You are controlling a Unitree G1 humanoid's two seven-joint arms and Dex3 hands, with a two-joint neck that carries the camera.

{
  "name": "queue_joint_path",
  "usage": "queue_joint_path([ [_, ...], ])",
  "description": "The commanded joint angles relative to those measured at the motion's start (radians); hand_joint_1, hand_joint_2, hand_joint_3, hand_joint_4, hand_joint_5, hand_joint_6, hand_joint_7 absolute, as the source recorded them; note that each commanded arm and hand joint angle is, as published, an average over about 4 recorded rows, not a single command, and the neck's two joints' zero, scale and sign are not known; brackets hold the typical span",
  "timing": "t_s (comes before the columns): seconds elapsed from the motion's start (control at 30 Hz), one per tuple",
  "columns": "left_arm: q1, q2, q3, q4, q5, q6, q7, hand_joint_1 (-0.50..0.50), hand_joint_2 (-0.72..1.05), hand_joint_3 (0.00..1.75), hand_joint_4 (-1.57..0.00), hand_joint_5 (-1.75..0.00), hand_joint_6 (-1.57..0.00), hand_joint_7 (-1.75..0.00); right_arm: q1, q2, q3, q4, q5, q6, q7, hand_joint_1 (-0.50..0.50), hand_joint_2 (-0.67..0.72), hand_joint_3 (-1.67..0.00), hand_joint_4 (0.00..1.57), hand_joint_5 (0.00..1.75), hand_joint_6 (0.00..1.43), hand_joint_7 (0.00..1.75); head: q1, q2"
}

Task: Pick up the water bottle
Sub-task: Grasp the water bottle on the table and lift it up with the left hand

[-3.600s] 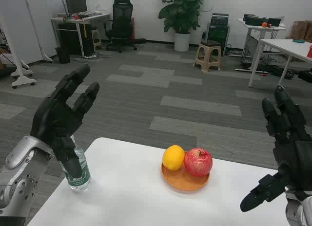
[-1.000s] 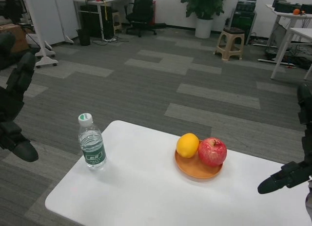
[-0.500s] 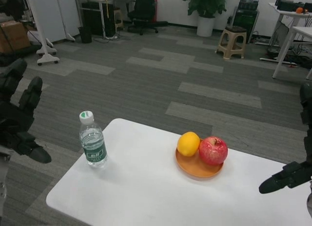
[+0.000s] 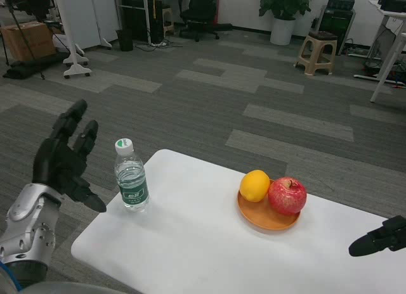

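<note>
We had not yet picked up the water bottle (image 4: 131, 176). It stood upright on the white table (image 4: 190, 243), near the table's far left corner, touched by nothing. Our left hand (image 4: 63, 159) hung just to the left of the bottle, off the table's edge, at about the bottle's height, fingers spread and empty, palm turned toward it. We judged this an approach: the hand needed to move in, wrap the body and lift. All of the grasp and lift was left to do.

Our right hand (image 4: 379, 237) showed only in part at the picture's right edge, well to the right of the bottle, low over the table. Too little of it was visible for us to tell whether it was spread or curled.

The bottle was small and clear, water nearly to its shoulder, with a green label around the lower body and a white-and-green cap screwed on. Well to its right sat an orange plate (image 4: 266, 218) holding a lemon (image 4: 254, 185) and a red apple (image 4: 287, 196).
</note>
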Motion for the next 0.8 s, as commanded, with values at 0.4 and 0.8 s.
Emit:
queue_joint_path([
  [0.4, -0.033, 0.012, -0.055, 0.106, 0.049, 0.002, -0.013, -0.50, -0.46, 0.09, 0.00, 0.00, 0.00, -0.28, 0.017, 0.000, -0.005, -0.007, 0.004, -0.005, -0.003, -0.29, 0.53, 0.00, 0.00, 0.00, 0.00, 0.00, 0.032, -0.007],
  [0.8, -0.112, 0.046, -0.189, 0.260, 0.047, -0.005, -0.031, -0.50, -0.46, 0.09, 0.00, 0.00, 0.00, -0.28, 0.026, 0.006, 0.000, -0.023, 0.002, -0.005, -0.003, -0.29, 0.53, 0.00, 0.00, 0.00, 0.00, 0.00, 0.028, 0.004],
])
